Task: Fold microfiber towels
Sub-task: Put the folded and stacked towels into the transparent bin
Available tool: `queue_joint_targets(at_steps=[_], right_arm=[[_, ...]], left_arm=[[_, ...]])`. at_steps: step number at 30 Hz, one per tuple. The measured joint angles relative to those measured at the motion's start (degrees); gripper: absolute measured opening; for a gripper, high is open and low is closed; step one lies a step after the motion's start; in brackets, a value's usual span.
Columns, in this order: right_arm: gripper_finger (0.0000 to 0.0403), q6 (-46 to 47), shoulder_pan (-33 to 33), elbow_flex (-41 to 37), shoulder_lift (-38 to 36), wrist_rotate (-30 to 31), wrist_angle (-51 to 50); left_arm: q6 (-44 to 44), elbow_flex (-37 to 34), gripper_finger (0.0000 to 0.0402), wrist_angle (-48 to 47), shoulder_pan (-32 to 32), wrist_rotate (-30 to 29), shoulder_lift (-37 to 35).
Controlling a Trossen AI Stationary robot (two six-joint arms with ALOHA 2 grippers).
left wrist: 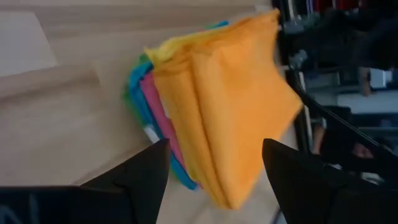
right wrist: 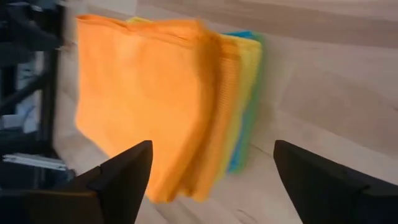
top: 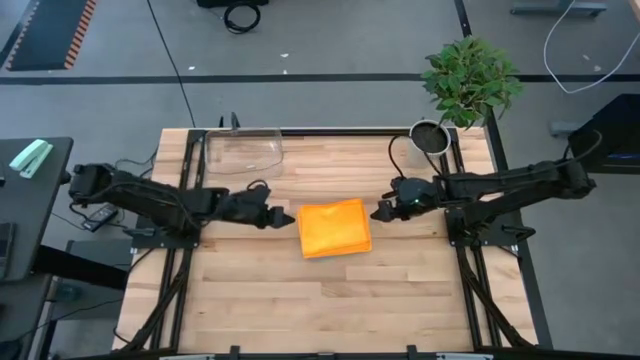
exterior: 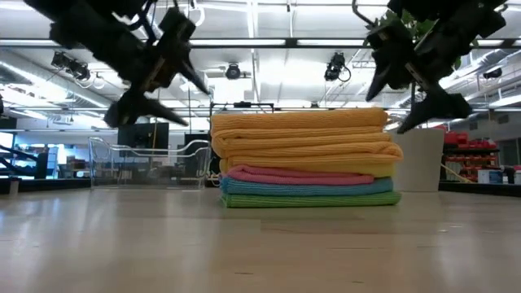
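We see the folded microfiber towels stacked in one neat pile near the middle of the tabletop, a little toward its far edge. An orange towel lies on top, folded into a rough square. From the low view we can count the layers beneath it: a yellow towel, then a pink towel, a blue towel and a green towel at the bottom, resting on the wood.

Our left gripper hangs just beside the pile's left side, above the tabletop and apart from the cloth. Its fingers are spread wide and hold nothing; the left wrist view looks between them onto the orange top and the coloured edges of the pile.

Our right gripper sits just beside the pile's right side, near its far right corner, also raised and not touching the cloth. Its fingers are spread wide as well, with nothing between them.

A clear plastic tray stands at the far left corner of the tabletop, well apart from the pile. A potted plant stands at the far right corner, its white pot showing behind the pile in the low view.
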Motion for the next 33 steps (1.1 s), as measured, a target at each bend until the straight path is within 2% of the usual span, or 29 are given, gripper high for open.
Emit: queue_joint_targets(at_steps=[2,8,15,21,23,30,33], right_arm=[[0.0346,0.54,0.00,0.00,0.92,0.00,-1.31],[0.0349,1.49,0.00,0.00,4.28,-0.88,-1.39],[0.0349,0.17,0.00,0.02,5.53,-3.02,-0.22],[0.0349,-1.95,0.00,0.00,5.67,-3.35,-1.18],[0.0349,-2.04,0.00,0.00,5.69,-3.43,-1.09],[0.0349,-3.29,0.00,0.00,5.51,-3.65,-1.01],[0.0349,-3.70,0.00,0.00,5.51,-3.65,-0.92]], left_arm=[[-1.32,-0.97,0.0262,0.66,-1.59,-3.00,1.23],[-5.09,0.48,0.0261,1.68,-4.39,-6.76,9.06],[-7.68,2.29,0.0265,13.02,-5.28,-7.65,17.26],[-7.52,2.22,0.0262,13.86,-5.60,-7.43,18.10],[-7.34,2.15,0.0258,11.95,-5.60,-7.45,17.22],[-3.74,2.25,0.0250,16.28,-5.76,-6.59,14.07],[-3.24,3.05,0.0249,14.42,-6.41,-6.39,14.25]])
